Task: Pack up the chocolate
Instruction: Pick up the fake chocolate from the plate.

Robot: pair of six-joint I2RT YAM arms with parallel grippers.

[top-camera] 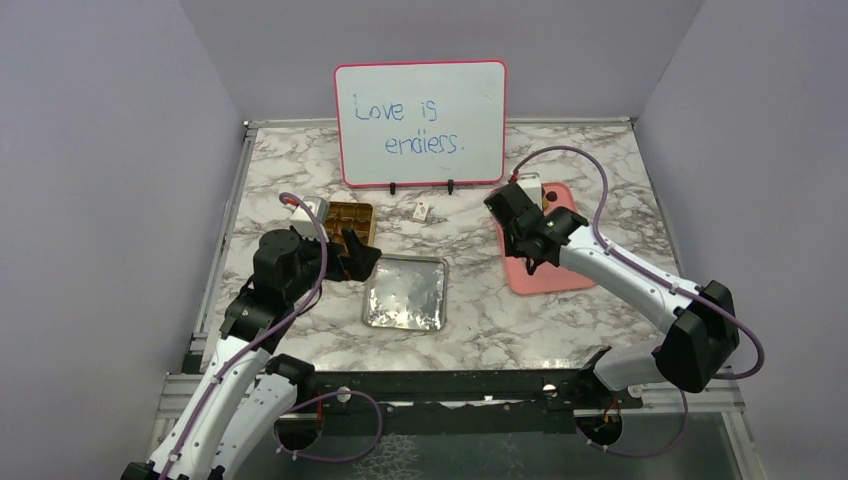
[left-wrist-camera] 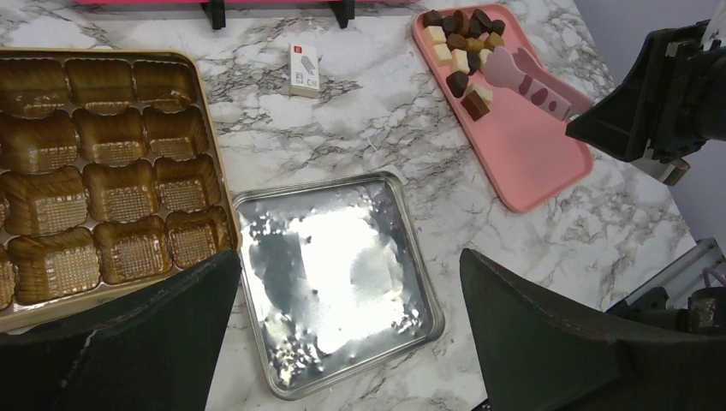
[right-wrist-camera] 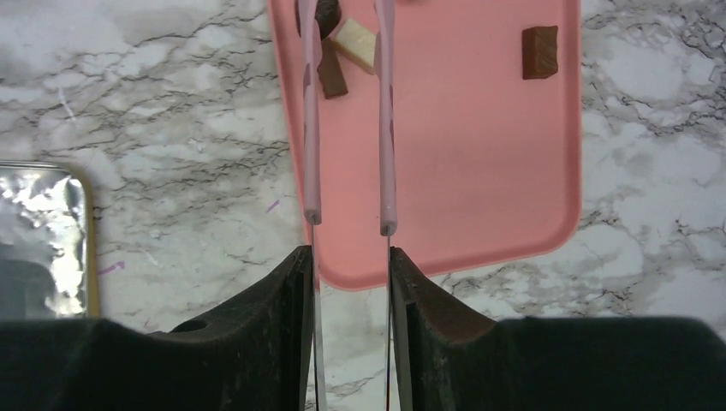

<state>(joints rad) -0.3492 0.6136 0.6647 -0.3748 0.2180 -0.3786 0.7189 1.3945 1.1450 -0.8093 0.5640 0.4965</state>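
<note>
Right fingers (right-wrist-camera: 274, 330) clamp pink tongs (right-wrist-camera: 310, 128), tips cut off

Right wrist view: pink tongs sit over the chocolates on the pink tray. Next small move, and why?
Probably squeeze the right gripper a little tighter, so the pink plastic tongs close on the cream-white square chocolate. That piece lies between the two open tong arms on the pink tray, and the visible cups of the gold moulded tray are empty.
</note>
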